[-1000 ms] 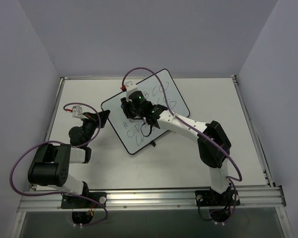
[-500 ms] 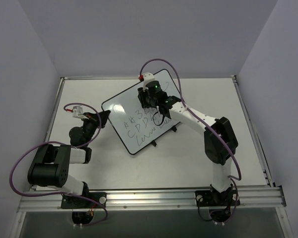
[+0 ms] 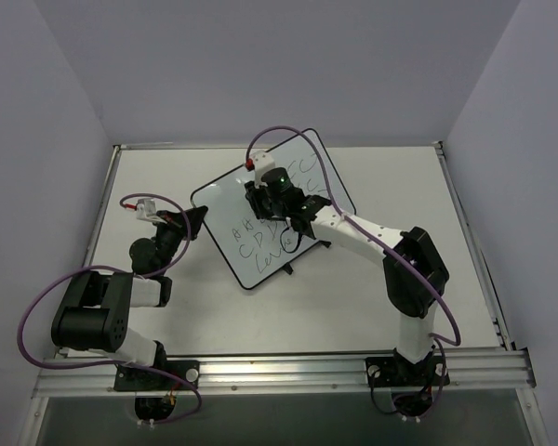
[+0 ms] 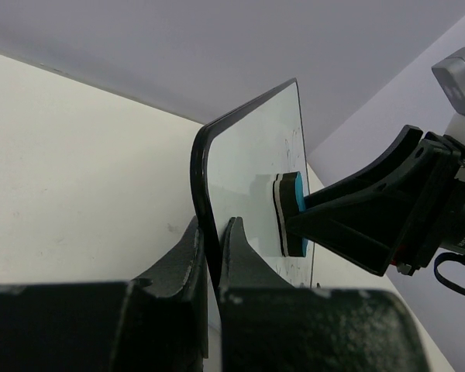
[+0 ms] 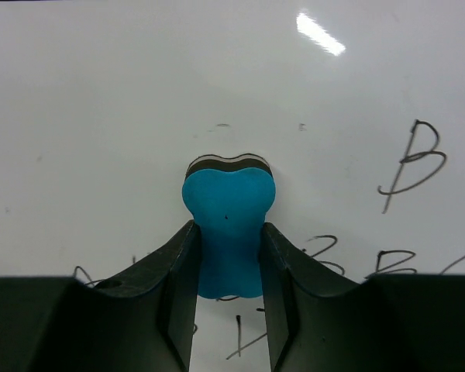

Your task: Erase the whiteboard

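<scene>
The whiteboard [image 3: 251, 246] lies tilted on the table, white with a thin black frame and black handwriting. My left gripper [image 3: 197, 219] is shut on its left edge; in the left wrist view the frame [image 4: 203, 194] runs between my two fingers [image 4: 244, 256]. My right gripper [image 3: 260, 197] is shut on a small blue eraser [image 5: 228, 225] and presses it flat on the upper part of the whiteboard [image 5: 101, 116]. The eraser also shows in the left wrist view [image 4: 289, 211]. Writing shows to the right of and below the eraser.
Two small black clips [image 3: 288, 268] stick out from the whiteboard's lower right edge. Grey walls stand close on the left, right and back. A metal rail [image 3: 279, 370] runs along the near edge of the table.
My right gripper with the eraser swung right along the upper part of the board, then came back left. The left gripper has kept its hold on the board edge.
</scene>
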`<move>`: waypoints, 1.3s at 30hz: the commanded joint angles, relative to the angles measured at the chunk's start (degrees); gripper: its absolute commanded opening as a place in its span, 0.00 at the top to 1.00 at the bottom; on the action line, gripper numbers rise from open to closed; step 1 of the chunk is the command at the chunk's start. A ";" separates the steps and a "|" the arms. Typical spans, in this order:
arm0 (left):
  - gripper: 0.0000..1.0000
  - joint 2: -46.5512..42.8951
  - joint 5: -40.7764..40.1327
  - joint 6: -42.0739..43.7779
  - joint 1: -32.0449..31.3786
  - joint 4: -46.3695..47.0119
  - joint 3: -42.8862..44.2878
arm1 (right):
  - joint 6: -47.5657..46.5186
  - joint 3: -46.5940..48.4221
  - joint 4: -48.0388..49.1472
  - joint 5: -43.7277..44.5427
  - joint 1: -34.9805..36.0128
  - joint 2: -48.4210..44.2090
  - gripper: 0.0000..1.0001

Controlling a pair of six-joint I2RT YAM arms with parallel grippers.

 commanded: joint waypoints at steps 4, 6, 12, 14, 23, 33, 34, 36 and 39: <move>0.98 3.70 2.30 12.28 -1.86 -1.79 -1.74 | -3.13 0.95 4.72 -6.25 0.86 0.70 1.00; 0.98 5.02 2.30 11.93 -1.86 0.23 -2.00 | -3.22 3.66 2.62 -5.74 0.86 2.28 1.00; 0.98 5.02 2.21 12.36 -1.86 0.33 -2.09 | -5.41 6.66 -1.52 -5.11 -1.51 2.65 1.00; 0.98 4.76 2.04 12.45 -1.86 0.15 -2.09 | -6.38 5.09 -0.57 -5.38 -3.18 1.86 1.00; 0.98 5.28 3.00 12.81 -1.86 1.38 -2.18 | -7.09 -2.82 8.84 -11.17 -12.66 -1.58 1.00; 0.98 4.93 2.83 13.24 -1.95 1.47 -2.36 | -7.79 1.91 5.95 -18.46 -23.13 1.67 1.00; 0.98 4.93 2.83 13.25 -2.04 1.38 -2.44 | -7.88 1.57 6.12 -18.65 -23.05 1.41 1.00; 0.98 4.93 2.83 13.51 -2.13 1.21 -2.18 | -7.70 -0.53 7.17 -18.48 -22.00 0.01 1.00; 0.98 5.11 2.83 13.60 -2.21 1.03 -2.09 | -7.35 -2.56 9.63 -17.60 -18.92 -1.40 1.00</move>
